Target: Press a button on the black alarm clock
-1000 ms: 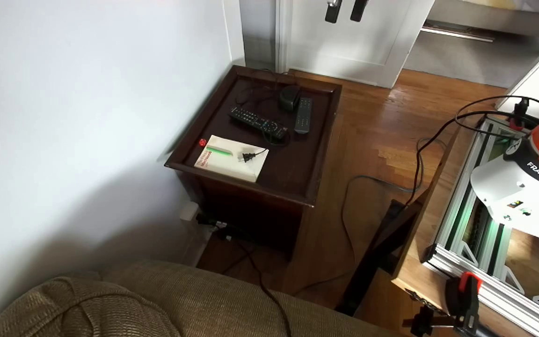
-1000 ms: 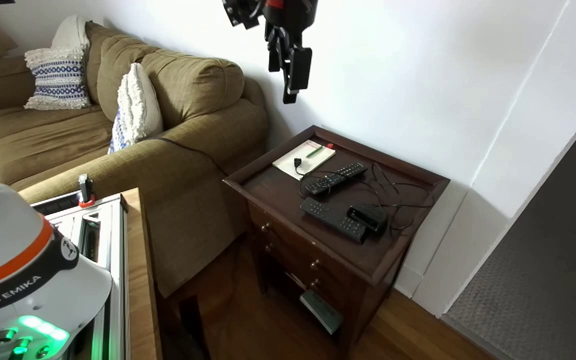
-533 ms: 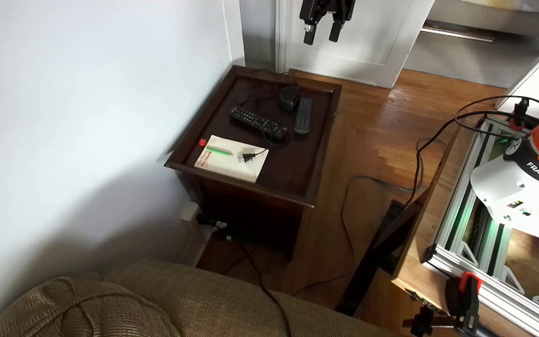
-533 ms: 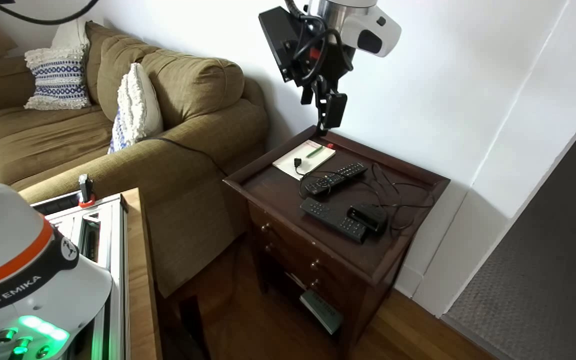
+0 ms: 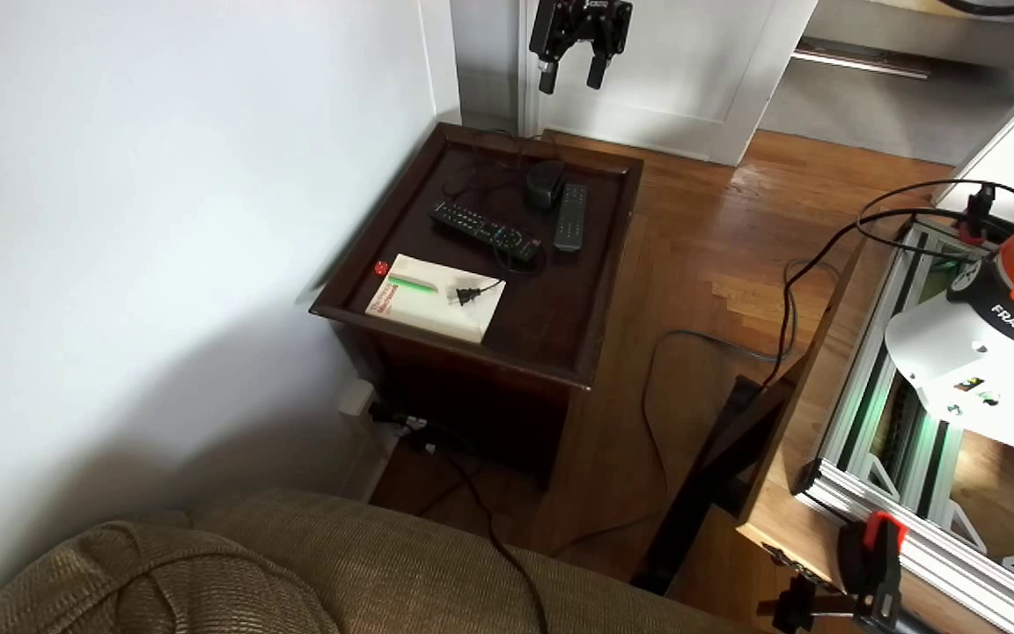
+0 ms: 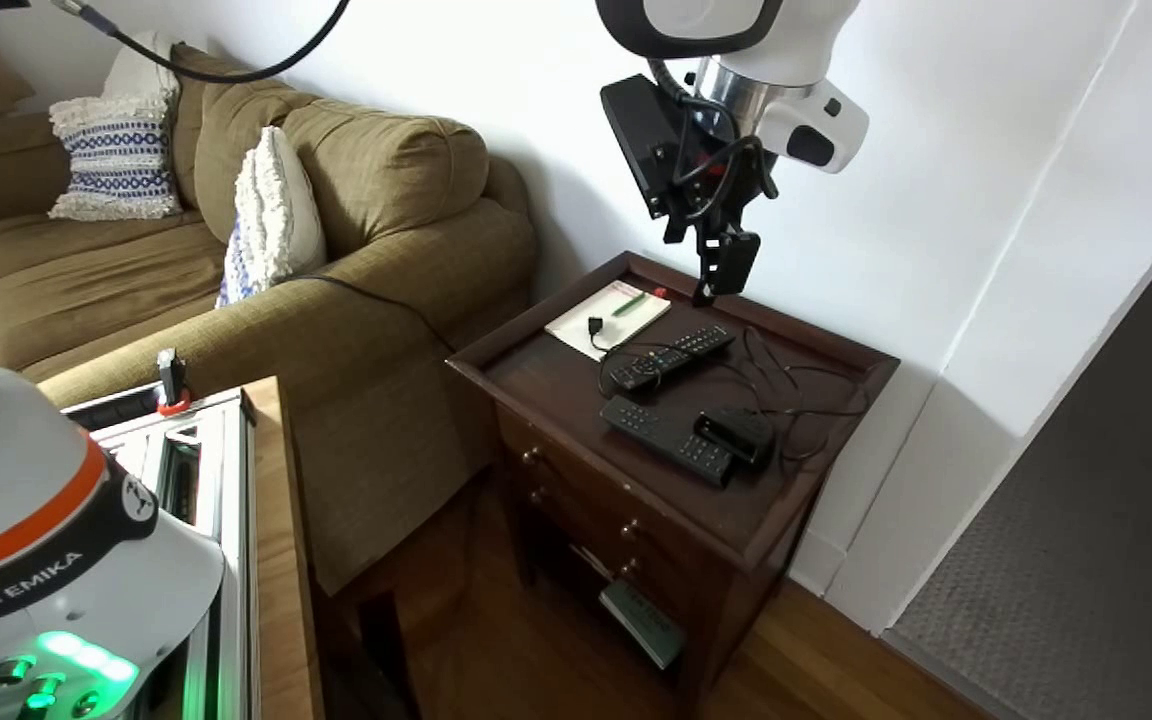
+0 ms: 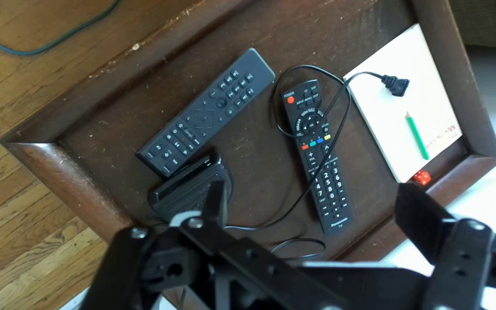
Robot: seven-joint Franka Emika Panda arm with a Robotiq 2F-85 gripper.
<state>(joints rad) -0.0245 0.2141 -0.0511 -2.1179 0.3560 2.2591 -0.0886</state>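
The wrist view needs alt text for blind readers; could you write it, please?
A black alarm clock, partly hidden by the open gripper, sits on a brown tabletop beside a grey remote. Farther right lie a Panasonic remote and a white book bearing a plug and green pencil.

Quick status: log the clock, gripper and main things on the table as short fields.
target: black alarm clock on the table, beside the end of a remote
gripper: open, nothing held, above the table
clock contact: none
second remote: face up, a cord lying across it
white book: plug resting on it
red die: beside the book
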